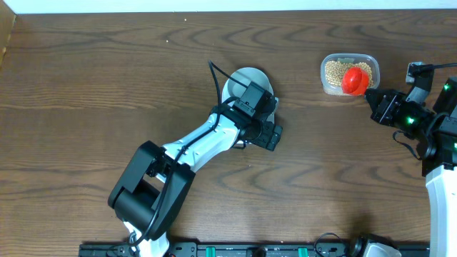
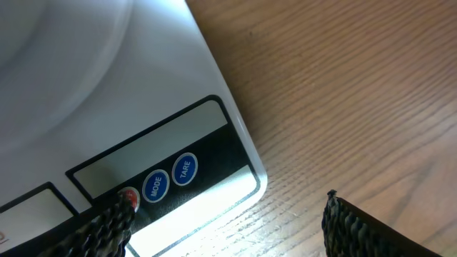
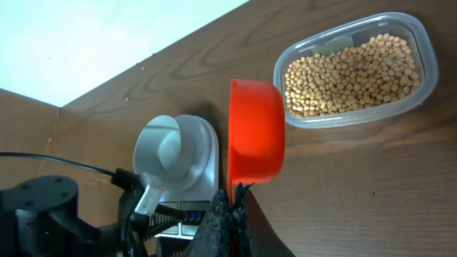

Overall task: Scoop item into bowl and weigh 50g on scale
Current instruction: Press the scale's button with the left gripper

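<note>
The pale bowl (image 1: 245,77) stands on the white scale (image 2: 143,93), which my left arm mostly hides in the overhead view. My left gripper (image 2: 228,228) is open over the scale's front corner, with one finger at the red button and the other over the table; it also shows in the overhead view (image 1: 271,135). My right gripper (image 3: 232,203) is shut on the handle of a red scoop (image 3: 257,132). The scoop is held beside the clear tub (image 3: 421,50) of tan beans (image 3: 353,71). The bowl (image 3: 168,150) and scale (image 3: 203,168) also show in the right wrist view.
The scale's front edge carries blue MODE (image 2: 155,186) and TARE (image 2: 185,169) buttons. The tub (image 1: 325,71) sits at the far right of the wooden table (image 1: 107,86). A black cable (image 1: 214,75) runs past the bowl.
</note>
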Robot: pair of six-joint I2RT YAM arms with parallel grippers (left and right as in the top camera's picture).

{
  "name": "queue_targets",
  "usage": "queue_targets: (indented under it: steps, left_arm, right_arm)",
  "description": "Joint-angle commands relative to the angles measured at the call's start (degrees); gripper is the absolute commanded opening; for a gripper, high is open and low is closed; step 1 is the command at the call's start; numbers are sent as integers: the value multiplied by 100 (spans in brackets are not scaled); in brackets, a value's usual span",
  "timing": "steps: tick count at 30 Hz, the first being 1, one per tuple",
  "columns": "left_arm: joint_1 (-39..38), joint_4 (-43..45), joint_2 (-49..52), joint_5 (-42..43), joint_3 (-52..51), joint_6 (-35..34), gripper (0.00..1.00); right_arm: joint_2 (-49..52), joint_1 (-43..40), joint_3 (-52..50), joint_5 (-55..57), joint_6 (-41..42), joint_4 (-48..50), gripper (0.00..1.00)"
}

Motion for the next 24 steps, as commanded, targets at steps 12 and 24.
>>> queue_targets:
  steps: [12,24]
  left_arm:
    - [-15,4,144,-79,-42,74,86]
    - [-15,15,286,-74,-42,52,86]
  right_arm:
    - [-4,-35,70,4,-120,-9,1]
    - [-4,-35,70,2,-140,-33,1]
